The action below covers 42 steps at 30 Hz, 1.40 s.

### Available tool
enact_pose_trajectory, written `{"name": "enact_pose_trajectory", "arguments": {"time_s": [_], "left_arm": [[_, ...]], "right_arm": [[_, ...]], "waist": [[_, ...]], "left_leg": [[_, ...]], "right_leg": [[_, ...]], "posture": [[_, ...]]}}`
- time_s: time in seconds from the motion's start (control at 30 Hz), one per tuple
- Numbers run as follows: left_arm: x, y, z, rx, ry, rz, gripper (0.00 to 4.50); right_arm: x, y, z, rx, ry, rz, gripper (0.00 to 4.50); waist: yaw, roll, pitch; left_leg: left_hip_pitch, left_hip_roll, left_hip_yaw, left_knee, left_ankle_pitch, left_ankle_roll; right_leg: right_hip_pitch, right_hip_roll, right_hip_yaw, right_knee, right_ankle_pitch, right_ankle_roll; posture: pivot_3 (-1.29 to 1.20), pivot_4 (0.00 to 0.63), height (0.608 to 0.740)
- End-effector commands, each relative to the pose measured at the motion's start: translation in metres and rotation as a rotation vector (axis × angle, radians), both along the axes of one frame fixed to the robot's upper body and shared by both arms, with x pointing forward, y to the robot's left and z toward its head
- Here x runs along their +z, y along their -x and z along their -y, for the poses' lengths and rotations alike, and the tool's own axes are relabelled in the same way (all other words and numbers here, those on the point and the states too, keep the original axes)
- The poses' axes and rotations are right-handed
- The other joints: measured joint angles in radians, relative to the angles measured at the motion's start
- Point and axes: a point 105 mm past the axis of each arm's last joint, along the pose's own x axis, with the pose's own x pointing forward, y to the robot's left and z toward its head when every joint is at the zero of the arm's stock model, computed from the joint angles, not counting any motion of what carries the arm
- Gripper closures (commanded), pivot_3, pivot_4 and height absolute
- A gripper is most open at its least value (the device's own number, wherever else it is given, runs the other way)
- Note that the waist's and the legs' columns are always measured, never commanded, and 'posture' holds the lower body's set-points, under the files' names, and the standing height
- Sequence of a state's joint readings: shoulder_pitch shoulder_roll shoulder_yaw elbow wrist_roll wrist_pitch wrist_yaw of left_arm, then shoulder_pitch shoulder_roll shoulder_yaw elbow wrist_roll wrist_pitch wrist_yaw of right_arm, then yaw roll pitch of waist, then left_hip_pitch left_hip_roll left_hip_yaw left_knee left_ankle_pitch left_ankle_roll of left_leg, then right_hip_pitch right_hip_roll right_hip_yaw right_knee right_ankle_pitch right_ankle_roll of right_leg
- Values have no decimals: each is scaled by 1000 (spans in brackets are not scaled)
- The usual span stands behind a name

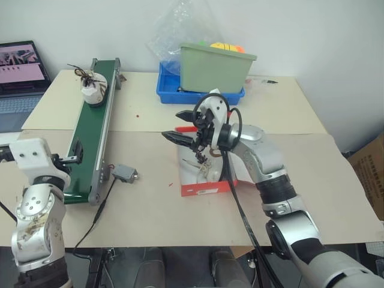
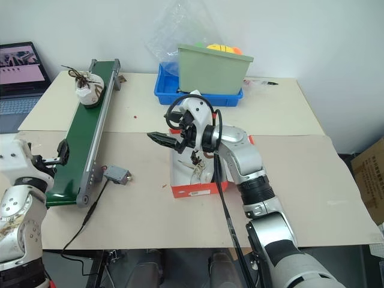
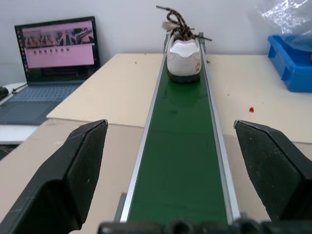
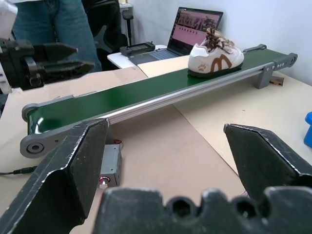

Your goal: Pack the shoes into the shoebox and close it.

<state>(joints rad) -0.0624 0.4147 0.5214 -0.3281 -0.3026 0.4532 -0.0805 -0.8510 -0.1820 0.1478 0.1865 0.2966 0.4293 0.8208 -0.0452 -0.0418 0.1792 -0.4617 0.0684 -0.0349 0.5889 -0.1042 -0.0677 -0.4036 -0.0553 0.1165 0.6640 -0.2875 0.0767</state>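
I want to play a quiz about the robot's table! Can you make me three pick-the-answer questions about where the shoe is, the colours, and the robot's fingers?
1. Where is the shoe?
A. On the conveyor belt
B. In the green bin
C. On the laptop

2. What colour is the shoebox outside?
A. Blue
B. Red-orange
C. Black

3. How are the left gripper fingers?
A. Shut on a shoe
B. Shut on nothing
C. Open

Answers: 1 A, it sits at the belt's far end. 2 B, its front wall shows red-orange. 3 C, the fingers stand wide apart.
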Motion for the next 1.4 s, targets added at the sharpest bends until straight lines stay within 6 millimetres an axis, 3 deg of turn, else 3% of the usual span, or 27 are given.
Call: {"name": "enact_pose_trajectory", "arguments": {"time_s": [0.03,0.77,1.1,1.3,1.4], "left_arm": [[11,0,-1,-7,-21,75,34],[-7,-25,1,-63,21,71,34],[-34,-32,4,-84,89,-15,34],[-30,-33,8,-101,158,22,1861],[-13,-36,21,-152,143,60,2518]], "right_arm": [[15,4,1,-3,-25,47,0],[15,8,6,-28,-28,52,0],[16,7,9,-38,-20,56,0],[17,8,10,-42,-5,65,0],[16,8,11,-42,1,62,0]], "waist": [[2,0,0],[3,0,0],[2,0,0],[7,0,0],[10,0,0]], "left_leg": [[0,0,0,0,0,0],[0,0,0,0,0,0],[0,0,0,0,0,0],[0,0,0,0,0,0],[0,0,0,1,0,0]], "right_leg": [[0,0,0,0,0,0],[0,0,0,0,0,0],[0,0,0,0,0,0],[1,0,0,0,0,0],[1,0,-1,0,0,0]], "posture": [[0,150,740],[0,150,740],[0,150,740],[0,150,740],[0,150,740]]}}
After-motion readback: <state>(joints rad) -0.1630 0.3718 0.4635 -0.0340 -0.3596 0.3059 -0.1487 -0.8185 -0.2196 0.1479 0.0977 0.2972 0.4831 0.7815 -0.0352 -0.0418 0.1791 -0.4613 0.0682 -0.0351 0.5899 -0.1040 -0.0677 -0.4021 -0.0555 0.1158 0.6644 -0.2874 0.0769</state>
